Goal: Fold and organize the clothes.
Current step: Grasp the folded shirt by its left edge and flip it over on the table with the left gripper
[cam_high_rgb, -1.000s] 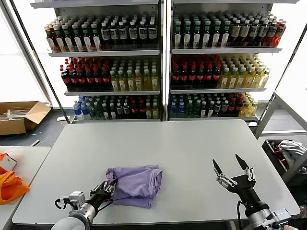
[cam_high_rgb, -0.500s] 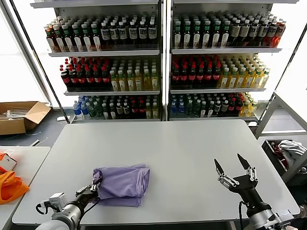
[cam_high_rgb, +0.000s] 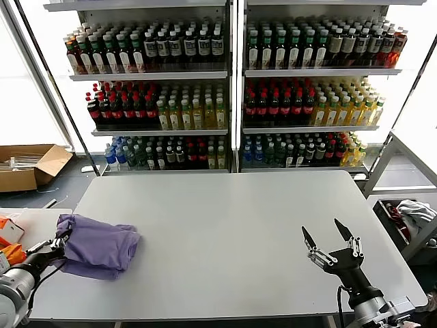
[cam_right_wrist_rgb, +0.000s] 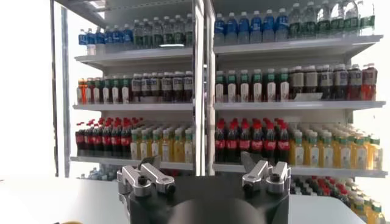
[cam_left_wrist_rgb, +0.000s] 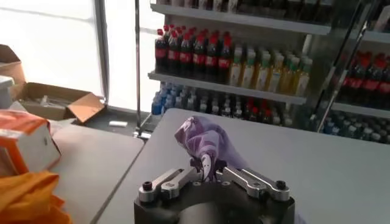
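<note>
1. Held up bunched above the left edge of the desk: the lavender T-shirt, folded into a loose bundle, hanging slightly over that edge toward the near-left corner.
2. Pinching the T-shirt's left end: the left claw, jaws narrowed tight on a fold of the fabric, sitting just off the desk's left edge.
3. Showing the same grip in the left wrist view: left claw closing on a gathered point of purple cloth, with a dark purple-and-white print showing at the pinched tip.
4. Hovering over the near-right corner of the desk: the right claw, jaws spread wide, holding nothing, well apart from the T-shirt.
5. Looking out from the right wrist view: right claw with fingers far apart, facing the drink shelves.
6. Standing behind the desk's far edge: tall shelves filled with rows of bottles.
7. Sitting beside the desk's left edge: a second, lower table carrying an orange fabric item.
8. Lying on the floor, far left: an open cardboard box.
9. Resting in a bin off the desk's right edge: a grey-white cloth bundle.
</note>
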Available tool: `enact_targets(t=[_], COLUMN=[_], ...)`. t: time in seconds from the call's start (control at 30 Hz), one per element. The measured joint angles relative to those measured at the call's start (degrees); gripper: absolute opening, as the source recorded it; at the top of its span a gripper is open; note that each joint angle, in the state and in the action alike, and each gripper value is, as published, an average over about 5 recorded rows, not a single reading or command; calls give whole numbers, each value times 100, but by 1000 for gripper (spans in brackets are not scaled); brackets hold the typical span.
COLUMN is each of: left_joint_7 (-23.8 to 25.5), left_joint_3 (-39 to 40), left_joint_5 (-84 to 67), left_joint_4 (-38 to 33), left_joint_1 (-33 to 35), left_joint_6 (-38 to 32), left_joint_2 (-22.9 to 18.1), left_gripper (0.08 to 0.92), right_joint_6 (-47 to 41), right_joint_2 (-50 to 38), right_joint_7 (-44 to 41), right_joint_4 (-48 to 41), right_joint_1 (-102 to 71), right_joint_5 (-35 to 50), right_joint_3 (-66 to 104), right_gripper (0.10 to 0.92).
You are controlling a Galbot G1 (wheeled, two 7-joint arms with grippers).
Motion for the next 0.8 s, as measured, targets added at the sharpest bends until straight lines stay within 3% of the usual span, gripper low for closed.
enact_targets(t=[0.17,0.37,0.6,0.8], left_joint_7=[-145,-537,-1573,-2465], left_joint_3=[-79,369,1906,3434], left_joint_5=[-67,-73,-415,-871], left_joint_4=[-234,-777,-1351,-1348], left_joint_1=[98,85,-288,-836], left_joint_6=[12,34,40,20], left_joint_2=[279,309,32,-510], left_gripper=[156,156,156,156], right_joint_6=[-19,-17,-9,-39], right_joint_2=[-61,-94,-30,63], right_joint_7=[1,-1,-4,18], right_joint_4=[2,32,78,139], right_joint_1=[36,-13,-133,-230], right_joint_5=[1,1,-81,-208], right_joint_3=[28,110,120,90], right_gripper=[823,823,823,823])
